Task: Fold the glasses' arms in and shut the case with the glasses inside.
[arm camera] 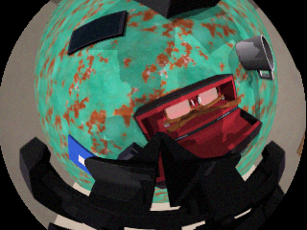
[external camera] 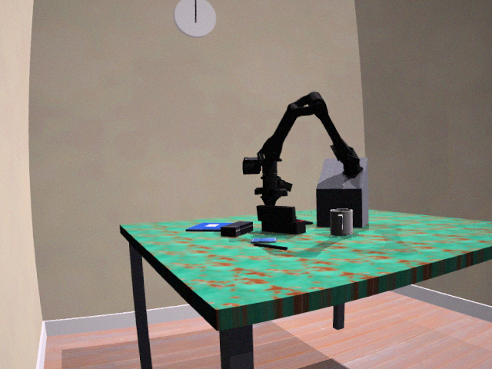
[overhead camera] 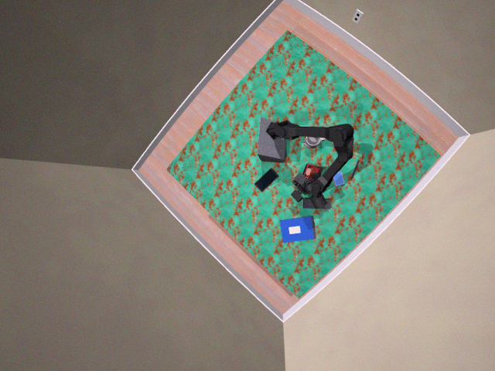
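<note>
The glasses case (arm camera: pixel 221 134) (external camera: pixel 280 219) (overhead camera: pixel 310 166) stands open on the table, black outside and red inside, with its lid upright. The glasses (arm camera: pixel 192 110) lie inside it, brown-framed with pinkish lenses. My gripper (arm camera: pixel 159 135) (external camera: pixel 272 201) (overhead camera: pixel 304 184) is shut with nothing between the fingers. Its tips sit at the upright lid's top edge, on the near side of the case in the wrist view. Whether they touch the lid I cannot tell.
A grey mug (external camera: pixel 341 221) (arm camera: pixel 256 54) stands beside the arm's grey base block (external camera: pixel 341 194) (overhead camera: pixel 268 140). A blue book (overhead camera: pixel 296 229) (external camera: pixel 206 227), a black box (external camera: pixel 237 228), a dark phone (overhead camera: pixel 266 178) (arm camera: pixel 99 33), a small blue card (external camera: pixel 264 240) (overhead camera: pixel 339 178) and a pen (external camera: pixel 270 246) lie around the case.
</note>
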`<state>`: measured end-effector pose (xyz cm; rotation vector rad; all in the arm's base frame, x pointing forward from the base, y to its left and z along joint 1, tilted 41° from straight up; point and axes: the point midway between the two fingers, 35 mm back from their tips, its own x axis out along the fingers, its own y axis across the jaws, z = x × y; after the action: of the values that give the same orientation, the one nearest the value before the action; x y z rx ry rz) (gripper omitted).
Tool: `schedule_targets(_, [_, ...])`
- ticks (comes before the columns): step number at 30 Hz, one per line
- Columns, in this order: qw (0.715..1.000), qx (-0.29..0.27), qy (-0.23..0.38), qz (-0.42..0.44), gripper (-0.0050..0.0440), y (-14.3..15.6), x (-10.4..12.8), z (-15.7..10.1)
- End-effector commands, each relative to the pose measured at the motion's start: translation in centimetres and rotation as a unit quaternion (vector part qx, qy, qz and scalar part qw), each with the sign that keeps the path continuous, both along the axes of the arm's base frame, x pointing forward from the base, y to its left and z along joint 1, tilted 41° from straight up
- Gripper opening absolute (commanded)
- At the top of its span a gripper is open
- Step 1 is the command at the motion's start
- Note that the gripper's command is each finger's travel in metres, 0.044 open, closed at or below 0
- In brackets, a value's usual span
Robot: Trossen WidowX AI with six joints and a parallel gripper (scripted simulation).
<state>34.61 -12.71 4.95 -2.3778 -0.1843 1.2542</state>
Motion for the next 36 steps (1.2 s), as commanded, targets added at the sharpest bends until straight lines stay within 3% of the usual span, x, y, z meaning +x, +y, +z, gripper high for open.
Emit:
schedule_targets(1, [1.000,0.000,0.000,0.001,0.0000,0.0,0.0,0.0])
schedule_targets(8, [1.000,0.000,0.000,0.001,0.0000,0.1,0.0,0.1])
schedule_targets(16, [1.000,0.000,0.000,0.001,0.0000,3.5,-2.0,1.7])
schedule_targets(24, [1.000,0.001,0.001,0.001,0.0000,3.1,-1.9,1.7])
schedule_targets(28, [1.000,-0.001,-0.002,0.001,0.0000,1.9,-4.6,5.3])
schedule_targets(36, [1.000,0.000,0.000,0.001,0.0000,1.9,-4.9,5.5])
